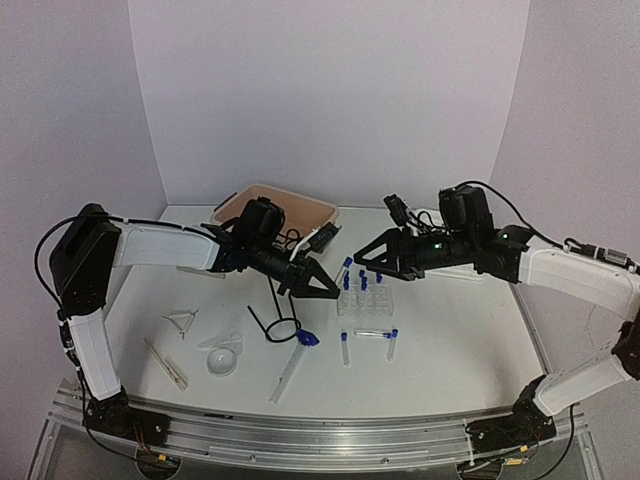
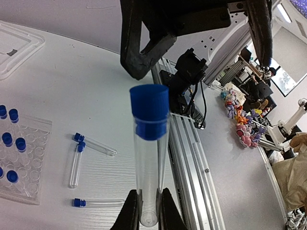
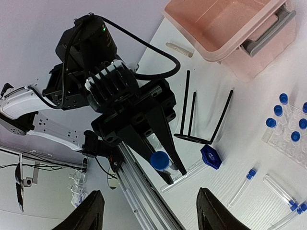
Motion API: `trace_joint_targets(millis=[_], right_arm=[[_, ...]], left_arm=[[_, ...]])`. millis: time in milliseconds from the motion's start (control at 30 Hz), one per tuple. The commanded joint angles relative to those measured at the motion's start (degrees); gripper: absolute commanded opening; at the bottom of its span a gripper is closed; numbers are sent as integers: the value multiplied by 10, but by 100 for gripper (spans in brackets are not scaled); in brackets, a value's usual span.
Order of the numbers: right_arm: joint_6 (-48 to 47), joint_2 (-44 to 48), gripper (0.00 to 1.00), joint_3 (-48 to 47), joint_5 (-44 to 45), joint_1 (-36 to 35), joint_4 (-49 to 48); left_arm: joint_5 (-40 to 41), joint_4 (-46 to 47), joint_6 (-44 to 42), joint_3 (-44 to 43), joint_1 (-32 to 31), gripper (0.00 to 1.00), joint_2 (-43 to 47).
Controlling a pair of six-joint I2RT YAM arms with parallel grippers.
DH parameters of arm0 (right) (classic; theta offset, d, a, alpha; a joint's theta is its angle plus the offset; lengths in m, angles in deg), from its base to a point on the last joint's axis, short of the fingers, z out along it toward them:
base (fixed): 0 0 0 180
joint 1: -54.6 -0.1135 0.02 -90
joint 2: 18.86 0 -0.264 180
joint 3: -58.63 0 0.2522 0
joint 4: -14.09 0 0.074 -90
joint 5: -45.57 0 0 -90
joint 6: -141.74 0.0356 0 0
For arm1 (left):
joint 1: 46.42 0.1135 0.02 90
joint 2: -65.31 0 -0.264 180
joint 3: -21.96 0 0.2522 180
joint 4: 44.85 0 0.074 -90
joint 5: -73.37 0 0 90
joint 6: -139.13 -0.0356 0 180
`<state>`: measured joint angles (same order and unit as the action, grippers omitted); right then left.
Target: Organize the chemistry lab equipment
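Note:
My left gripper [image 2: 147, 211] is shut on the lower end of a clear blue-capped tube [image 2: 149, 158], which it holds in the air with the cap pointing at the right gripper. In the top view the left gripper [image 1: 325, 290] hangs just left of the clear tube rack [image 1: 365, 300]. My right gripper [image 3: 153, 213] stands open, its fingers still short of the cap [image 3: 159, 160] and not touching it. The rack holds several capped tubes [image 2: 9, 143]. Three loose tubes [image 1: 375, 333] lie in front of the rack. The black wire ring stand [image 1: 275, 320] lies left of them.
The beige tub [image 1: 275, 212] stands at the back, behind the left arm, and a white lid [image 2: 14, 48] lies at the back right. A clear funnel [image 1: 222, 355], a wooden clamp [image 1: 165, 362] and a long clear rod with a blue end [image 1: 300, 345] lie front left.

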<state>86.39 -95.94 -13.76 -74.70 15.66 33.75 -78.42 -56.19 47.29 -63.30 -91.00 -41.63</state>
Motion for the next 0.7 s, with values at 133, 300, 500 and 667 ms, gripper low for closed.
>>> trace_joint_targets(millis=[133, 300, 500, 667], right_arm=[[-45, -23, 58, -70, -16, -4, 104], [-58, -52, 57, -94, -6, -5, 110], [-65, -78, 45, -118, 31, -8, 112], [-66, -92, 32, -126, 18, -8, 118]], left_arm=[[22, -106, -103, -70, -3, 0, -3], [28, -117, -107, -88, -6, 0, -17], [36, -124, -107, -97, -10, 0, -20], [53, -125, -96, -104, -12, 0, -30]])
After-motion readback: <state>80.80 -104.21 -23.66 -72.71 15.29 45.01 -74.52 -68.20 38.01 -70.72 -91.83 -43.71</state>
